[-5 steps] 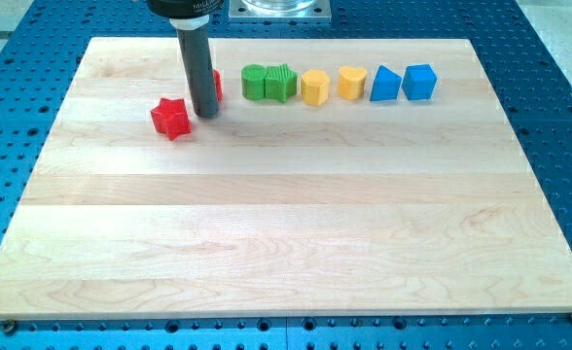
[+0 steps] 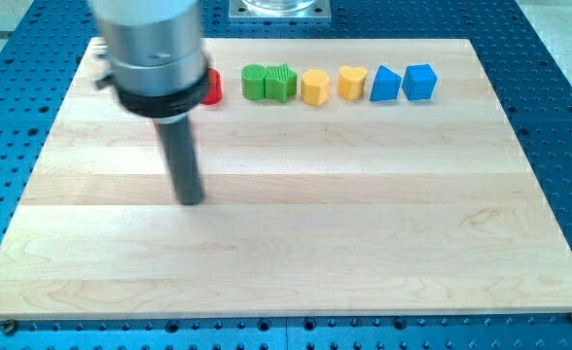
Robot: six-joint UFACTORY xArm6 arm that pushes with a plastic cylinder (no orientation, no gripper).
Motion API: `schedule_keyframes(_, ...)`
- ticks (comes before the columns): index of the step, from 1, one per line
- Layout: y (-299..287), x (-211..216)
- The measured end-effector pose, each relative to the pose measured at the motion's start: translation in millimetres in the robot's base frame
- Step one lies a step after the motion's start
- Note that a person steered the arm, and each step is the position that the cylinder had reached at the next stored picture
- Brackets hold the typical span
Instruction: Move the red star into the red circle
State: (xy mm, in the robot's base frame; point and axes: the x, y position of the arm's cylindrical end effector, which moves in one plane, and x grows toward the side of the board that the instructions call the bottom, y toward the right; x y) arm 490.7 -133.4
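My tip (image 2: 190,200) sits on bare board, left of centre, well apart from every block. No jaws on this rod. Red star not visible, probably hidden behind the arm housing. Red circle (image 2: 211,87) peeks out far left, beside the green blocks (image 2: 268,83). Best approach: get on the star's near-left side and push gently toward the circle.

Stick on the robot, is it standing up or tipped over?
Standing up. The dark rod runs almost straight down to my tip, which is on the bare board with no block touching it.
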Motion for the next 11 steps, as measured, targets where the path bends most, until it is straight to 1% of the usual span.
schedule_keyframes(1, -40.5, -54.2)
schedule_keyframes(2, -39.9, -60.3)
schedule_keyframes(3, -21.6, -118.9)
schedule_keyframes(4, -13.2, -143.5)
schedule_keyframes(5, -13.6, -143.5)
schedule_keyframes(6, -22.4, -105.9)
schedule_keyframes(7, 10.8, -28.7)
schedule_keyframes(8, 49.4, -5.3)
schedule_keyframes(9, 97.3, -15.4)
schedule_keyframes(10, 107.4, -78.1)
schedule_keyframes(11, 81.0, -100.0)
